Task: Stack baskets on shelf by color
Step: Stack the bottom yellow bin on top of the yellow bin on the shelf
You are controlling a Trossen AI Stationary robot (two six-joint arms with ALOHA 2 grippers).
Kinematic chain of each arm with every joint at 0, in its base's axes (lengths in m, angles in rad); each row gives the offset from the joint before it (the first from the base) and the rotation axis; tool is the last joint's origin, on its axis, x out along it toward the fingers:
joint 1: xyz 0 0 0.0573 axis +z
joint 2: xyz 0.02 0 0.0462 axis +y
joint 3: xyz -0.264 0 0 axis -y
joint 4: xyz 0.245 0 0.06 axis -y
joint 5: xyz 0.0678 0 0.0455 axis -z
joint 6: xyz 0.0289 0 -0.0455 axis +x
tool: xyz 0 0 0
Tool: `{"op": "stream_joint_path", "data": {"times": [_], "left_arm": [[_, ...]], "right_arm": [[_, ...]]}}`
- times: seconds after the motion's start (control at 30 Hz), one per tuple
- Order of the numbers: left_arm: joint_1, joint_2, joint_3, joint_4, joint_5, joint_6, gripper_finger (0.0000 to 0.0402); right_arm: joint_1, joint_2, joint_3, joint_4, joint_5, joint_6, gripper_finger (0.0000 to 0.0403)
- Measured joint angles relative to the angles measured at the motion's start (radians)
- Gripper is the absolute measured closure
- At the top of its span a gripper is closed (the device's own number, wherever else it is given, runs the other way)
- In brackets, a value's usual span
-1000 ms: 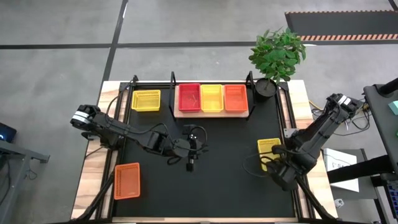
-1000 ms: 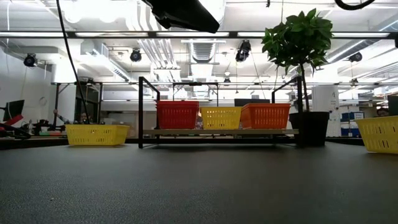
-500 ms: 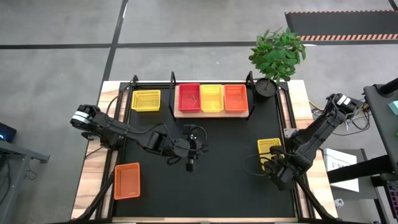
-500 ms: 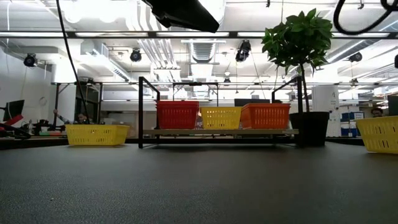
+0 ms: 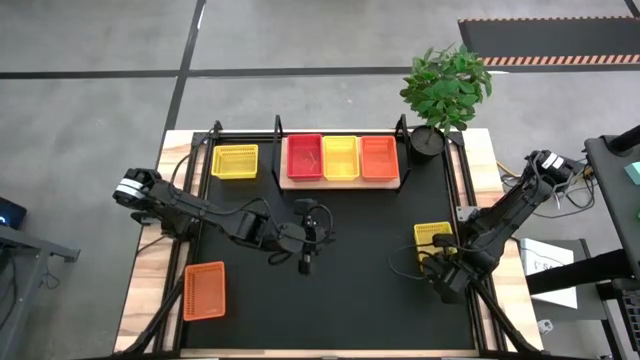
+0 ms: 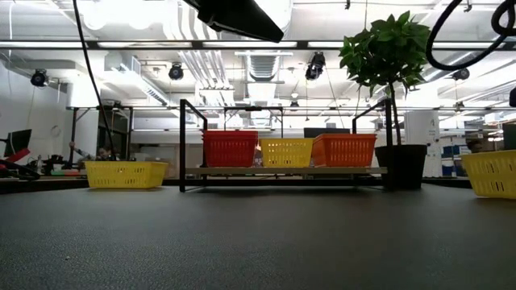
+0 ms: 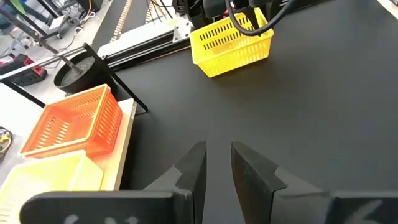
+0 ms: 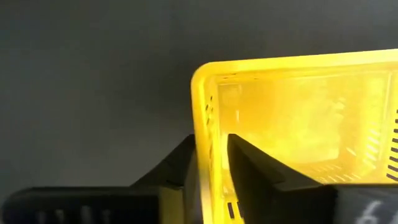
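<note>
Straddling the yellow basket (image 8: 298,124) wall, right pincer (image 8: 211,165) narrowly parted, clasping it.
</note>
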Motion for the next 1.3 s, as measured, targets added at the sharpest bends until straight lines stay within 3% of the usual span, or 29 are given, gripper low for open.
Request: {"op": "stream_joint_path", "data": {"times": [0.13,0.2,0.7,1.13,1.3], "left_arm": [[0.0,0.0,0.0,0.0,-0.003,0.044,0.0343],[0.0,-0.006,0.0,-0.001,-0.011,0.063,0.0343],[0.0,-0.14,-0.006,0.0,-0.059,0.201,0.0343],[0.0,-0.226,-0.134,0.033,-0.06,0.2,0.0343],[0.0,-0.297,-0.195,0.058,-0.062,0.177,0.0343]], "right_arm": [[0.0,0.0,0.0,0.015,0.0,-0.001,0.0378],[0.0,0.0,0.007,0.02,0.003,-0.001,0.0388],[-0.053,0.0,0.191,0.013,0.154,-0.022,0.0394],[-0.191,0.001,0.386,0.013,0.317,-0.279,0.0394],[-0.28,0.073,0.501,0.01,0.325,-0.442,0.0394]]}}
